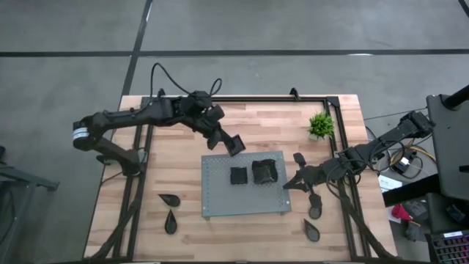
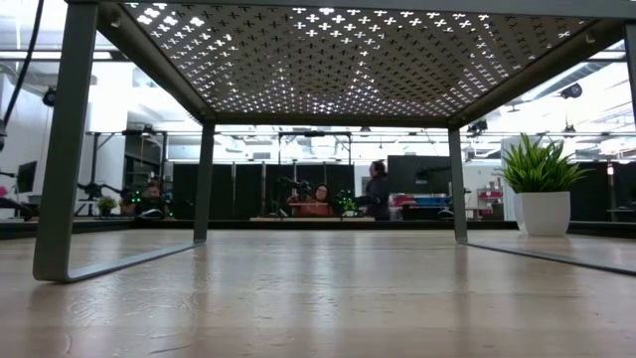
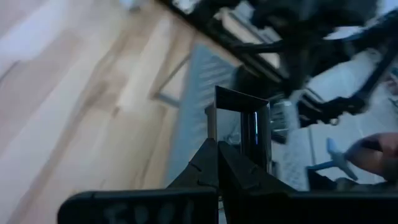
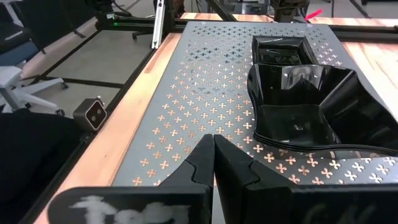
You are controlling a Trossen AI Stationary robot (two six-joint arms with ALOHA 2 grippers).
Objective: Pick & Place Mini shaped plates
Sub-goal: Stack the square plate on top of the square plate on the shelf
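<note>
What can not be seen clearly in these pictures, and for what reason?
- Low view: the plates on the grey board are hidden; the camera looks from beneath it.
- Left wrist view: the square plate held in the shut left gripper is sharp, but the background is blurred; the plate's far side is unseen.
- Right wrist view: the smaller plate is partly covered by the wavy plate.
- High view: the teardrop plates are too small for details.
</note>
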